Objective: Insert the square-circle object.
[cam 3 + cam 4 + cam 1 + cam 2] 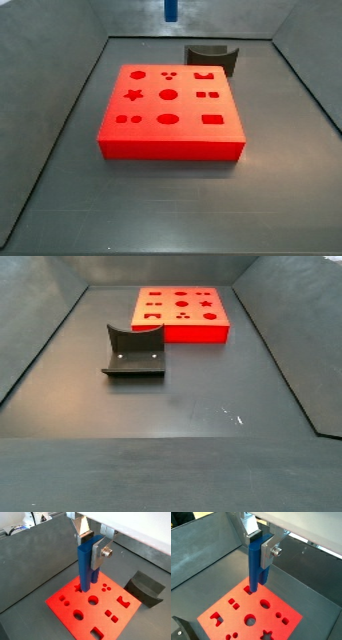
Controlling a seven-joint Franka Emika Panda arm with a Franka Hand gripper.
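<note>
From my seat, nearest in a side view is bare table (pixel 201 406), then the dark curved holder (pixel 134 353), empty, with the red block (pixel 181 311) well beyond it at the far end. In both wrist views the end effector (pixel 90 543) is clenched on the blue piece (pixel 87 564), the silver fingers (pixel 99 551) pressing its upper part from either side. The piece hangs upright, long axis vertical, joined end up in the grasp and its two prongs pointing straight down at the block's top face. Its tips are still well above the surface, though the wrist views make them look close to the cut-outs; they are not touching or inside a hole. In a side view only the bottom of the piece (pixel 170 9) shows at the frame's upper edge, well above the block (pixel 170 105). My judgement: what matters next is lining the prongs over the matching square and round holes, then going straight down; a slight turn about the vertical would jam them on the rim.
</note>
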